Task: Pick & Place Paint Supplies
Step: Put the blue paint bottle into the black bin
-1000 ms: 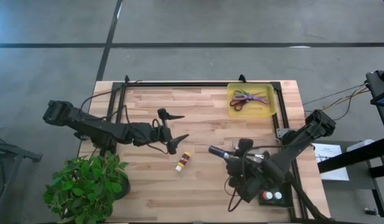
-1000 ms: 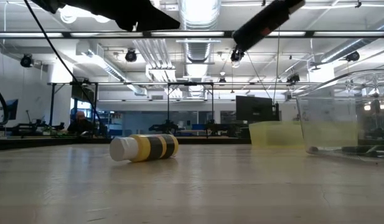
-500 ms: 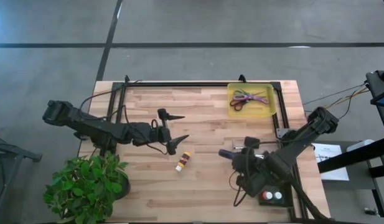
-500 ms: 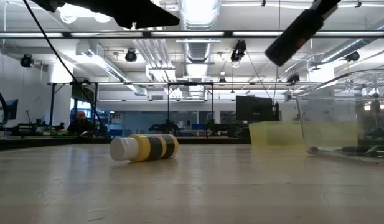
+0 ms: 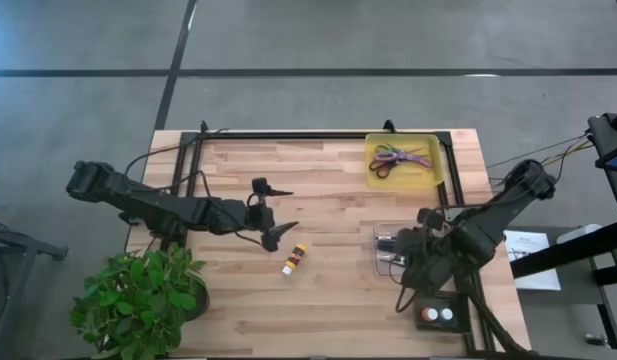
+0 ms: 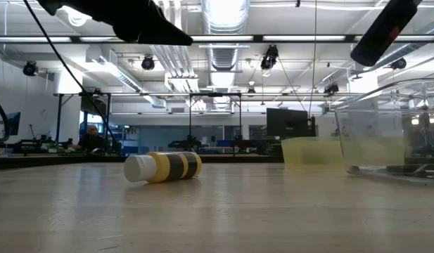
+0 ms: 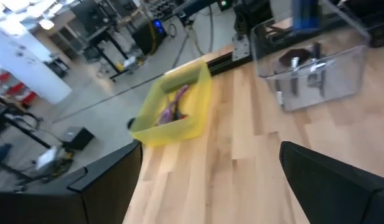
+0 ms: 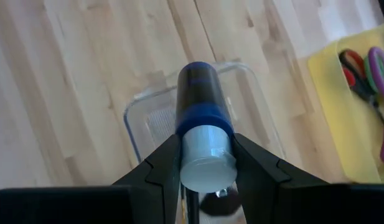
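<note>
Right gripper (image 8: 201, 163) clamps a blue paint bottle (image 8: 201, 115) above the clear bin (image 8: 139, 112): still carrying it, high over the table. Left gripper (image 5: 273, 210) spread wide, empty, near the yellow bottle (image 5: 293, 259) lying mid-table. Scissors (image 5: 398, 158) sit in yellow tray (image 5: 435, 160).

Both arms are dark — near black, matte, built of chunky jointed segments with thin black cables trailing off them. The left gripper (image 5: 271, 211) ends in two pointed, wedge-shaped fingers (image 7: 332, 182), flat-sided and plain. The right gripper (image 8: 204, 167) has the same angular black fingers. One arm link shows a small red mark — too blurred to read.
</note>
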